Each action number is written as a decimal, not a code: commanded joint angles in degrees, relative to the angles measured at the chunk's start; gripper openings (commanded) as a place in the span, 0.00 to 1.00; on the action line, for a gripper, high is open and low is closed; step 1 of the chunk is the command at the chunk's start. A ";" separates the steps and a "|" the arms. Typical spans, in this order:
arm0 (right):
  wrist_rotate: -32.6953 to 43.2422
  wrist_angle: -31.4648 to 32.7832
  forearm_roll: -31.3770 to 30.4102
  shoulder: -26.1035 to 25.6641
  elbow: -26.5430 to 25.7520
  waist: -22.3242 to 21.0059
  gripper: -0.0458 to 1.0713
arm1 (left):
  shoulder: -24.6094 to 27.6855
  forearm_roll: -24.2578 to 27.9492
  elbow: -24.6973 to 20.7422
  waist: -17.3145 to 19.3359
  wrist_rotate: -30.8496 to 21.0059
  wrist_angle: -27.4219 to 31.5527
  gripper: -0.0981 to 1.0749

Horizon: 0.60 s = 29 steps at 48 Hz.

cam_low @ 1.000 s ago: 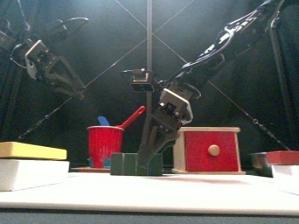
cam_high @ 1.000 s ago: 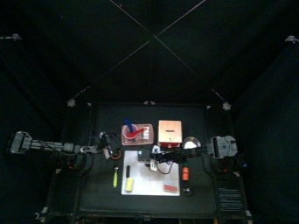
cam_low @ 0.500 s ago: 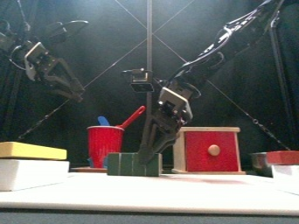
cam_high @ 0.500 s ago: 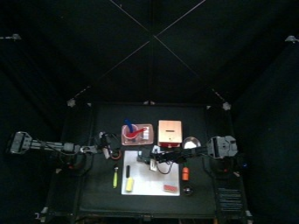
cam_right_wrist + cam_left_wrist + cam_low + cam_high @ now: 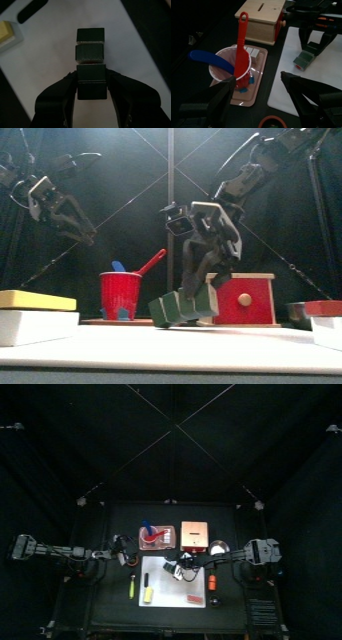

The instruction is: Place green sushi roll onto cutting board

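A: What did the left claw (image 5: 256,107) have to do with it?

B: Nothing. It hung released, holding nothing, well to the left of the working claw, just beside the red cup (image 5: 232,67).

A: What was in that cup?

B: A red spatula (image 5: 242,47) and a blue utensil (image 5: 210,59), the cup standing on a small tray (image 5: 254,82).

A: And the wooden box (image 5: 242,298)?

B: Behind the working claw, to its right in the front view. I couldn't see inside it.

A: Which step was in hand?

B: The carry, I'd judge. The right claw (image 5: 90,86) was clenched on the green sushi roll (image 5: 186,307), tilted and lifted just clear of the white cutting board (image 5: 311,77) under it.

A: Next move?

B: Probably lowering it level onto the board, then letting go.
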 commanded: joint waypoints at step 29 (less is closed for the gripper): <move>46.67 13.27 -14.59 -6.94 -0.88 5.10 0.64 | -0.09 -2.64 -1.23 2.64 0.00 0.35 0.96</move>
